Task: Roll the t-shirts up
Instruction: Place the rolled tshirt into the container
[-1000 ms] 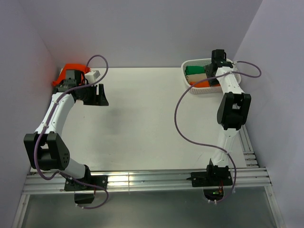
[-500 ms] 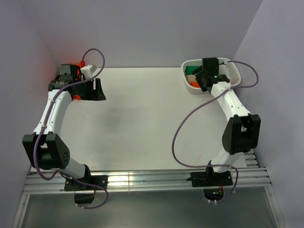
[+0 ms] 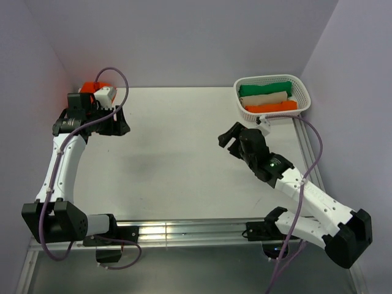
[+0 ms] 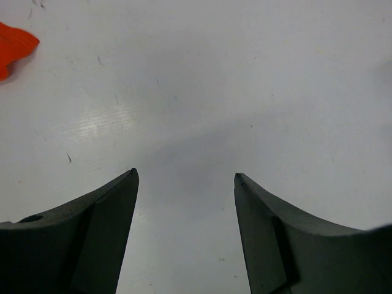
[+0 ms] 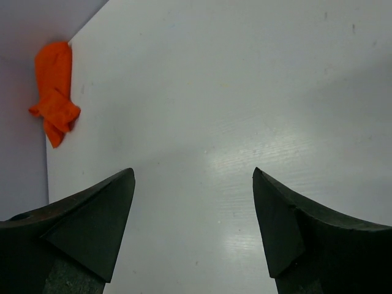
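A crumpled bright orange t-shirt (image 3: 90, 85) lies in the far left corner of the white table, partly hidden by my left wrist. It also shows in the right wrist view (image 5: 55, 92), and its edge shows in the left wrist view (image 4: 13, 46). My left gripper (image 3: 114, 124) is open and empty just right of that shirt, above bare table (image 4: 187, 177). My right gripper (image 3: 231, 136) is open and empty over the table's middle right (image 5: 193, 174), facing the far left corner. An orange roll of cloth (image 3: 274, 107) lies in the basket.
A white mesh basket (image 3: 303, 92) stands at the far right corner and also holds a green roll (image 3: 263, 89) and a beige roll (image 3: 264, 98). Purple walls close in the left, back and right sides. An aluminium rail (image 3: 184, 231) runs along the near edge.
My right arm has pulled out of the basket and swung down and left to the table's middle right. My left arm has shifted slightly left near the orange shirt.
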You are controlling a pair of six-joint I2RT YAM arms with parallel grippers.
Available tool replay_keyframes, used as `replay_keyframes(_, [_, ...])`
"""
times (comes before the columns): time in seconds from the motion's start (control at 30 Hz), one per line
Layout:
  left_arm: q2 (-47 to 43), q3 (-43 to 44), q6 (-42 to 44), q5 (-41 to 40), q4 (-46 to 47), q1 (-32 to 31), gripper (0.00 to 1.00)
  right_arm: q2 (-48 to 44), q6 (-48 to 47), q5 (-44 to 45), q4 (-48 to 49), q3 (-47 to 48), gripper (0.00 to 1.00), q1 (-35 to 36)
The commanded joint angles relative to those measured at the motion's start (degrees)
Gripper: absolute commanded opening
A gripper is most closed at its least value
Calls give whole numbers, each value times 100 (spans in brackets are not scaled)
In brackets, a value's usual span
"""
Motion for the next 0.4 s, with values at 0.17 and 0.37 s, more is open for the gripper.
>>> replay_keyframes(0.17, [-438, -699, -22, -25, 547, 18, 69, -743, -317, 420, -32, -137, 85, 39])
replay_keyframes(0.37, [-447, -673, 31, 20, 459, 18, 69, -857, -502, 455, 63, -31, 87, 48])
